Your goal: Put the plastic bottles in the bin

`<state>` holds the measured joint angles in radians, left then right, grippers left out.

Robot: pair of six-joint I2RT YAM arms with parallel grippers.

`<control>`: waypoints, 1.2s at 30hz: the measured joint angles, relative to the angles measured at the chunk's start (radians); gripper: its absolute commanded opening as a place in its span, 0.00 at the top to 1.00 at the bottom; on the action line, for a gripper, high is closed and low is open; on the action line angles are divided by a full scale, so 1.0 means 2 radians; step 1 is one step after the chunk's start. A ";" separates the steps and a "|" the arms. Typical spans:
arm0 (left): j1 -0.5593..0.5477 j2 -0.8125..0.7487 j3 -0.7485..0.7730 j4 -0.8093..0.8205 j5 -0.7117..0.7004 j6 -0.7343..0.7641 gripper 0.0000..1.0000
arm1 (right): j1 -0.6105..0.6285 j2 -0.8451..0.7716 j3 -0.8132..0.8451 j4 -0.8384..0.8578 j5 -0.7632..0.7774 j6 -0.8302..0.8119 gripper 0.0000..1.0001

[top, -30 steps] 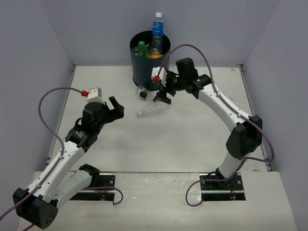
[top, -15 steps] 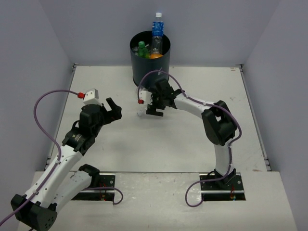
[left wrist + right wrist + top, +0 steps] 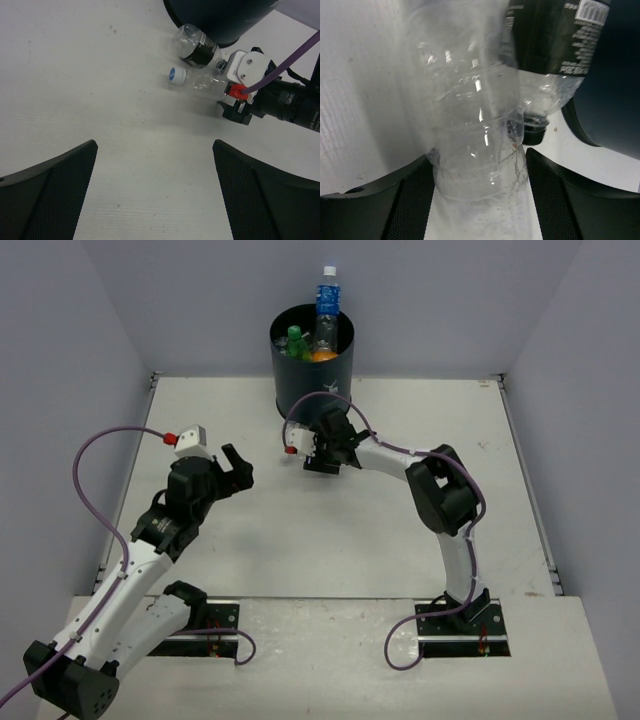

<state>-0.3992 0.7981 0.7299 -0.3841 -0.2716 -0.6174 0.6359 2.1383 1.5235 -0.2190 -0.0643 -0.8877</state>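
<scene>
A clear bottle point(image 3: 470, 125) lies on the table between the fingers of my right gripper point(image 3: 477, 200), and both pads are closing in on its sides. Its white-and-blue cap point(image 3: 176, 75) points left in the left wrist view. Next to it lies a black-labelled bottle point(image 3: 545, 40) with a black cap, close against the foot of the dark bin point(image 3: 305, 390). The bin holds a blue-labelled bottle point(image 3: 327, 295), a green one point(image 3: 295, 340) and an orange one point(image 3: 322, 355). My left gripper point(image 3: 155, 190) hangs open over bare table, left of the two lying bottles.
Grey walls close the table on the left, back and right. My right arm point(image 3: 440, 490) arches across the table's right half. A purple cable loops from each wrist.
My right gripper has swung down from beside the bin onto the clear bottle, and its jaws are closing in on it. The left arm has barely moved.
</scene>
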 measured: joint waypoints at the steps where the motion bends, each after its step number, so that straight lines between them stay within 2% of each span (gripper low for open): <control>1: 0.000 0.000 0.000 0.000 0.000 0.000 0.00 | 0.000 0.001 0.000 0.001 0.003 0.002 0.49; 5: 0.000 0.000 -0.001 0.000 -0.002 0.000 0.00 | 0.000 0.001 0.000 0.011 0.012 0.009 0.69; 7: 0.000 -0.001 -0.001 0.000 -0.002 0.000 0.00 | 0.000 -0.001 -0.003 0.011 0.013 0.010 0.73; 13: 0.000 -0.002 -0.001 0.000 -0.001 0.000 0.00 | 0.000 -0.052 -0.042 0.008 0.007 0.020 0.76; 18: 0.000 -0.004 -0.001 0.000 -0.001 0.000 0.00 | 0.000 -0.171 -0.074 0.001 -0.031 0.038 0.77; 22: 0.000 -0.004 -0.001 0.001 -0.001 0.000 0.00 | -0.002 -0.269 -0.071 0.030 -0.058 0.075 0.80; 25: 0.000 -0.004 -0.001 0.001 0.001 0.000 0.00 | -0.008 -0.300 -0.032 0.067 -0.075 0.115 0.80; 29: 0.000 0.001 -0.001 0.001 0.001 0.000 0.00 | -0.028 -0.282 0.050 0.132 -0.076 0.176 0.80; 36: 0.000 0.010 -0.001 0.007 0.001 0.000 0.00 | -0.062 -0.119 0.259 0.199 -0.048 0.298 0.74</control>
<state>-0.3992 0.8181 0.7273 -0.3696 -0.2693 -0.6174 0.5128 1.8995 2.0412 0.1799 -0.1611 -0.2927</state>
